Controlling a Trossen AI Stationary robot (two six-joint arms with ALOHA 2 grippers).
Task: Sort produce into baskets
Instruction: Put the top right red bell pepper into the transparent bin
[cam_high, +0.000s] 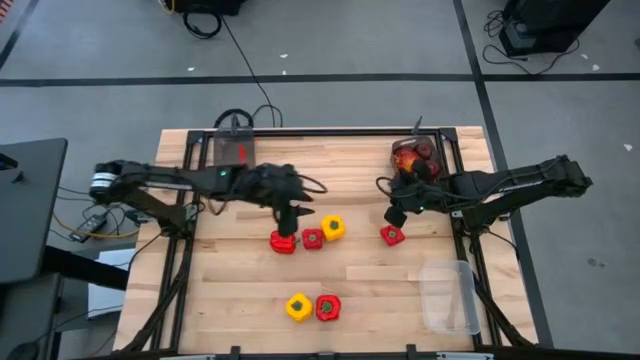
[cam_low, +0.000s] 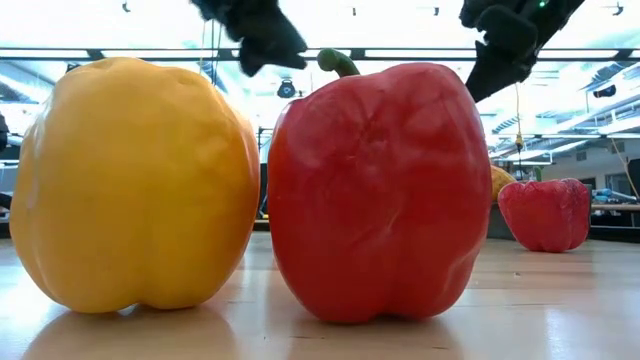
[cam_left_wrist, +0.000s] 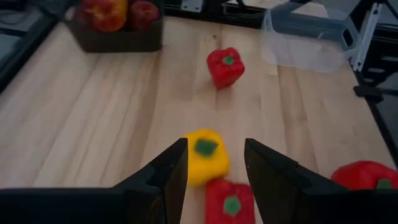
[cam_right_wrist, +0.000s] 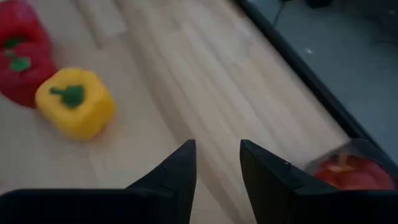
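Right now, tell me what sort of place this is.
Probably a robotics lab or workshop: a wooden table on a dark frame, cables trailing over grey floor, and strip-lit ceiling behind toy peppers.

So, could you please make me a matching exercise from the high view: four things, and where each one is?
1 apples
2 clear bin
3 lone red pepper
4 left gripper

a over the row of three peppers
b in the grey basket
c beside the right gripper
d alone, picture's lower right

Pairs: 1-b, 2-d, 3-c, 4-a
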